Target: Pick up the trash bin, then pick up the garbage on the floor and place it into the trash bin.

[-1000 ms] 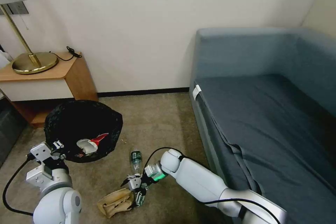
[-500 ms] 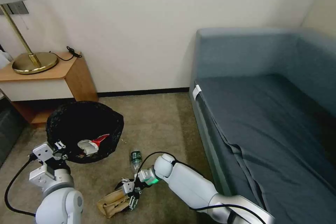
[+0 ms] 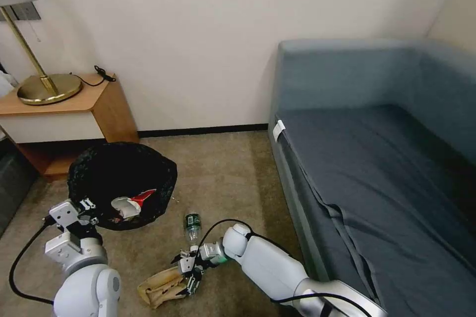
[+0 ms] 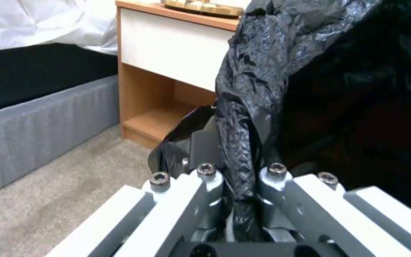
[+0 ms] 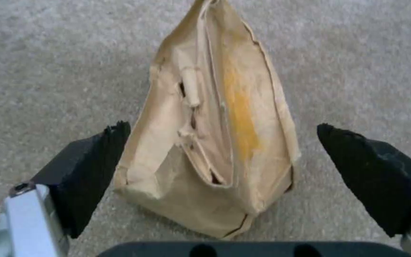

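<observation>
Black crinkled plastic lines the trash bin, held off the carpet at near left by the left gripper, with a red-and-white packet inside. To its right a small clear bottle lies on the carpet. Nearer, the right gripper reaches the crumpled tan paper bag.

In the left wrist view, the left gripper's fingers pinch the bin's bag-covered rim; a wooden nightstand stands beyond.

In the right wrist view, the right gripper's black fingers are spread on either side of the paper bag, not yet closed on it.
</observation>
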Motion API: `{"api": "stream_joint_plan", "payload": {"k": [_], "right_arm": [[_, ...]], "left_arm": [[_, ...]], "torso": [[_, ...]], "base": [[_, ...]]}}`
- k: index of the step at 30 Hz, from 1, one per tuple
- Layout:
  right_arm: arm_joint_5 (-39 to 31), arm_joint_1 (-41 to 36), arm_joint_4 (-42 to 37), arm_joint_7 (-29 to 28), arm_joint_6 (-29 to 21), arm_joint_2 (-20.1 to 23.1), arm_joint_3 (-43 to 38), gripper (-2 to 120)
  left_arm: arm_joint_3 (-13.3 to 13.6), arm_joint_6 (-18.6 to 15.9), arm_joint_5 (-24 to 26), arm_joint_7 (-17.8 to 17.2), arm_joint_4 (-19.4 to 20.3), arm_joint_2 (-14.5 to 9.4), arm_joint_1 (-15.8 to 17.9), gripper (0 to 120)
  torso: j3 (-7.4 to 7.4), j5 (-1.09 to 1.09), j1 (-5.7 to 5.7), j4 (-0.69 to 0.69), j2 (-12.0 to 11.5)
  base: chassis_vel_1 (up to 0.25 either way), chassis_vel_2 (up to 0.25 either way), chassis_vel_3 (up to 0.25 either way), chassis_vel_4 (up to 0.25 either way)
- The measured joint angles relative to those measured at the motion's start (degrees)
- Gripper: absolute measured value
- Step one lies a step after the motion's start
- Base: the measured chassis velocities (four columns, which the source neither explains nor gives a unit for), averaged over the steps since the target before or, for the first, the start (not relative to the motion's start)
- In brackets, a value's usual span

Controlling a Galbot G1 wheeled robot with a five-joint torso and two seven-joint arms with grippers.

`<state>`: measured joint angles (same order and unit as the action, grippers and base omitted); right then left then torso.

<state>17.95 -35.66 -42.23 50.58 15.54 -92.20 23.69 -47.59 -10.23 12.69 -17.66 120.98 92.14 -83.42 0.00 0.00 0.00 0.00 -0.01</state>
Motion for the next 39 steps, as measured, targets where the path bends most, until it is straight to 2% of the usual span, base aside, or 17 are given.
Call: {"api": "stream_joint_plan", "payload": {"k": [18,21,23,25,29,31,32,35,39], "right_arm": [[0.8,-1.4,2.3,-2.3,1.8,0.0,-0.8,98],[0.7,-1.4,2.3,-2.7,2.2,0.1,-1.0,82],[0.7,-1.5,2.3,-2.8,2.3,0.0,-1.1,79],[0.7,-1.5,2.4,-3.0,2.4,0.1,-1.1,67],[0.7,-1.7,2.4,-3.2,2.5,0.1,-1.1,57],[0.6,-1.9,2.4,-3.6,2.6,0.1,-1.0,47],[0.6,-1.9,2.4,-3.6,2.6,0.1,-1.0,47],[0.6,-2.0,2.4,-3.8,2.7,0.1,-1.0,31],[0.6,-2.0,2.5,-4.0,2.9,0.1,-0.9,23]], "left_arm": [[1.4,-0.1,-1.0,-0.5,-0.3,0.0,0.6,3],[1.7,-0.1,-1.2,-0.6,-0.5,0.0,0.8,3],[1.7,-0.1,-1.2,-0.7,-0.5,0.0,0.8,3],[1.6,-0.1,-1.2,-0.8,-0.6,0.0,0.8,3],[1.6,-0.1,-1.2,-0.8,-0.7,0.0,0.8,3],[1.5,-0.1,-1.2,-0.8,-0.8,0.0,0.7,3],[1.5,-0.1,-1.2,-0.8,-0.8,0.0,0.7,3],[1.6,-0.1,-1.2,-0.8,-0.8,0.0,0.8,3],[1.6,-0.1,-1.3,-0.8,-0.9,0.0,0.9,3]], "torso": [[0.00,0.00,0.00,0.00,0.0],[0.00,0.00,0.00,0.00,0.0],[0.00,0.00,0.00,0.00,0.0],[0.00,0.00,0.00,0.00,0.0],[0.00,0.00,0.00,0.00,0.0],[0.00,0.00,0.00,0.00,0.0],[0.00,0.00,0.00,0.00,0.0],[0.00,0.00,0.00,0.00,0.0],[0.00,0.01,0.00,0.00,0.0]], "base": [[0.000,0.000,0.000,0.000],[0.000,0.000,0.000,0.000],[0.000,0.000,0.000,0.000],[0.000,0.000,0.000,0.000],[0.000,0.000,0.000,0.000],[0.000,0.000,0.000,0.000],[0.000,0.000,0.000,0.000],[0.000,0.000,0.000,0.000],[0.000,0.000,0.000,0.000]]}}
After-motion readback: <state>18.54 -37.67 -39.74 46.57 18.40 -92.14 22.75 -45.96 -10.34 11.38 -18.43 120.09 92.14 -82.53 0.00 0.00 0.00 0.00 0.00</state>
